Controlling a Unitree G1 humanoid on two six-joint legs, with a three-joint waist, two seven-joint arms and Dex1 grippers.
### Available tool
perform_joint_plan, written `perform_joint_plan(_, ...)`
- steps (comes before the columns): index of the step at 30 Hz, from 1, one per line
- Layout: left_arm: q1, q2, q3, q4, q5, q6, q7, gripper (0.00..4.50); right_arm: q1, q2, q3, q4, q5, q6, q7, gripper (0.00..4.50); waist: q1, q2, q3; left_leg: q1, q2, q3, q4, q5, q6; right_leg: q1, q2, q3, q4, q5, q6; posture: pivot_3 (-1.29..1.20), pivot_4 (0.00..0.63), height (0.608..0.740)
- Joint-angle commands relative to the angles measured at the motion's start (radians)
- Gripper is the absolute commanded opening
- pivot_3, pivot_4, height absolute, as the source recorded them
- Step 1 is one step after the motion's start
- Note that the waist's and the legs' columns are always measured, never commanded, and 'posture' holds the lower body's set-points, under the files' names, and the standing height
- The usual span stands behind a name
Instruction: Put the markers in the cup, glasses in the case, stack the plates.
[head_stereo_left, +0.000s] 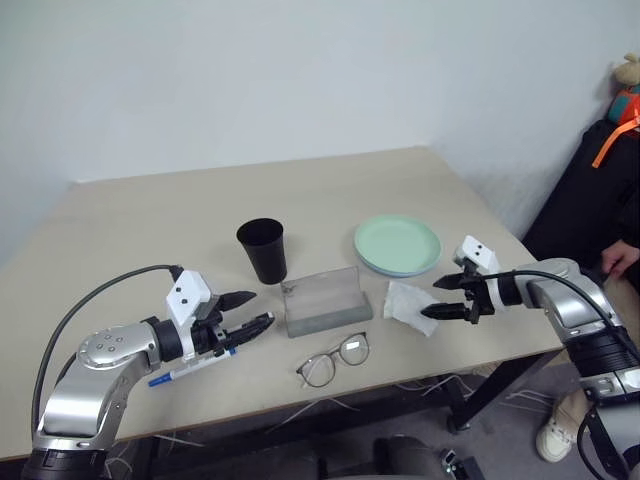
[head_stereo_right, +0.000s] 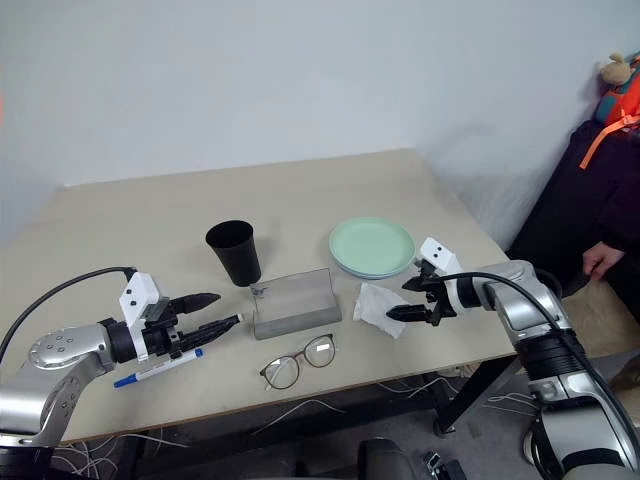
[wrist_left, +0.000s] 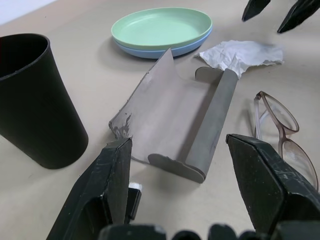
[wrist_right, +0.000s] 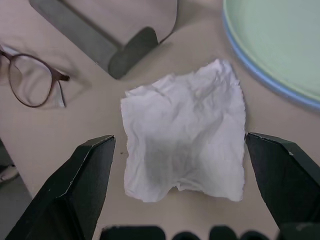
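Plates (head_stereo_left: 397, 244) already stacked mint on blue, right gripper (head_stereo_left: 447, 298) fingers spread over tissue (head_stereo_left: 408, 304), left gripper (head_stereo_left: 248, 311) fingers apart, empty, blue-capped marker (head_stereo_left: 190, 370) on table beneath them, case (head_stereo_left: 325, 300) open, glasses (head_stereo_left: 334, 360) lying before it

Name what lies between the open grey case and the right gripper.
The crumpled white tissue lies between the case and right gripper, seen from the head.

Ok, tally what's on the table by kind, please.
Round plastic plates, mint green stacked on light blue: 2
Tall black plastic cup: 1
Grey open case: 1
Wire-framed glasses: 1
Blue-capped white marker: 1
Crumpled white tissue: 1
Black marker with white end: 1
Total: 8
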Motion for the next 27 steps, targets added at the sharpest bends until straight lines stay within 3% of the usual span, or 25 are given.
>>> perform_joint_plan(1, -0.019, 0.000, 0.006, -0.010, -0.011, -0.007, -0.001, 3.17, -0.036, 0.044, 0.014, 0.037, -0.039, -0.053, -0.076, 4.47, 0.000, -0.001, 0.000, 0.000, 0.000, 0.000, 0.000, 0.000, 0.000, 0.000, 0.000, -0.001, 0.000, 0.000, 0.000, 0.00, 0.000, 0.735)
perform_joint_plan(13, -0.029, 0.001, 0.003, -0.008, -0.012, -0.001, -0.001, 3.17, -0.079, 0.161, 0.053, 0.218, -0.107, -0.143, -0.175, 4.47, 0.000, -0.001, -0.001, 0.000, 0.001, -0.002, 0.000, 0.002, 0.004, 0.000, 0.000, -0.004, 0.002, 0.000, 0.000, 0.00, 0.000, 0.735)
perform_joint_plan(14, -0.030, 0.001, 0.003, -0.008, -0.012, 0.000, -0.001, 3.17, -0.080, 0.165, 0.051, 0.218, -0.105, -0.139, -0.175, 4.31, 0.000, -0.001, -0.001, 0.000, 0.001, -0.002, 0.000, 0.003, 0.004, 0.000, 0.000, -0.004, 0.002, 0.000, 0.000, 0.00, 0.000, 0.735)
perform_joint_plan(18, -0.033, 0.001, 0.001, -0.007, -0.011, 0.002, 0.000, 3.17, -0.077, 0.168, 0.052, 0.208, -0.100, -0.132, -0.160, 3.22, 0.000, -0.002, -0.001, 0.000, 0.000, -0.002, -0.001, 0.002, 0.004, 0.000, 0.000, -0.001, 0.003, 0.000, 0.000, 0.00, 0.000, 0.735)
perform_joint_plan(27, -0.048, 0.000, -0.003, -0.001, -0.009, 0.005, 0.000, 3.17, -0.086, 0.155, 0.049, 0.180, -0.093, -0.117, -0.117, 0.05, 0.001, -0.002, -0.001, 0.000, 0.000, -0.002, -0.001, 0.002, 0.004, 0.001, 0.000, -0.001, 0.003, 0.000, 0.000, 0.00, 0.000, 0.735)
